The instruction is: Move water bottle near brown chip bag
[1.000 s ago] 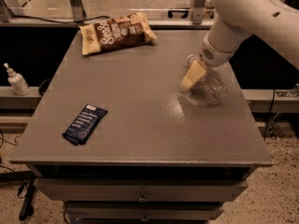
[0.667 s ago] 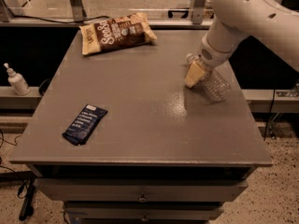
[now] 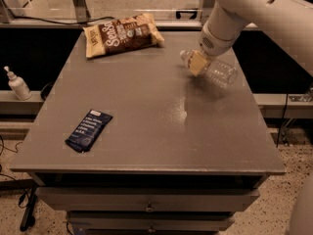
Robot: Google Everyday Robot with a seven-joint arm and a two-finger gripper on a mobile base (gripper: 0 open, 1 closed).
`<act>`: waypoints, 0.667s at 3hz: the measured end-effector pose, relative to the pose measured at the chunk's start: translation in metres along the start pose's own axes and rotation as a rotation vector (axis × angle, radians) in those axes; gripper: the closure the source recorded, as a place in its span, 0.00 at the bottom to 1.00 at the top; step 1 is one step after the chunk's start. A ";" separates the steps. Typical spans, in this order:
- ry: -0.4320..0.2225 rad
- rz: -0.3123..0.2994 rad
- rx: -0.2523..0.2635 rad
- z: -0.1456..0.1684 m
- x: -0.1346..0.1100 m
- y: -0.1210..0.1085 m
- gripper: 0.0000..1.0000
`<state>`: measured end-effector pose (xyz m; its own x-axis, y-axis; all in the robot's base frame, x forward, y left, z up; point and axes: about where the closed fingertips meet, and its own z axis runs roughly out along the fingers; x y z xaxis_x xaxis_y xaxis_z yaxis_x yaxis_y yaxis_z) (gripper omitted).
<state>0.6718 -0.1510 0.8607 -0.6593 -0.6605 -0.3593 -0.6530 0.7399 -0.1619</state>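
- Plastic, clear and ribbed, the water bottle (image 3: 223, 73) lies tilted in the grip of the arm. Its neck end points up and to the left, and its base points down and to the right.
- It is over the far right part of the table, close to the right edge, with a dark shadow on the surface just under it. Whether its base touches the tabletop cannot be told.
- The gripper (image 3: 198, 62) is clamped on the bottle near the neck. One tan finger pad lies flat across the front of it, and the other finger is hidden behind the bottle.
- The white arm (image 3: 230, 13) comes down to the gripper from the upper right corner.
- The brown chip bag (image 3: 122, 33) lies flat at the far edge of the table, left of the bottle and apart from it, with bare tabletop between them. It has a dark brown middle, tan ends and white lettering.
- The grey table (image 3: 146, 102) has a pale patch of reflected light near its centre, in front of the bottle.
- A dark blue bar wrapper (image 3: 89, 129) lies flat near the front left, well apart from both the bottle and the bag.
- A white pump bottle (image 3: 17, 83) stands upright on a ledge beyond the table's left side.
- Drawer fronts (image 3: 146, 202) with small handles show below the front edge of the table.
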 end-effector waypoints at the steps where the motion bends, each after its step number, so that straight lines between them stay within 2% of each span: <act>1: -0.048 -0.052 -0.002 -0.010 -0.048 0.001 1.00; 2: -0.093 -0.123 -0.019 -0.012 -0.094 0.016 1.00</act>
<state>0.7189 -0.0791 0.9029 -0.5369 -0.7306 -0.4218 -0.7341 0.6510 -0.1933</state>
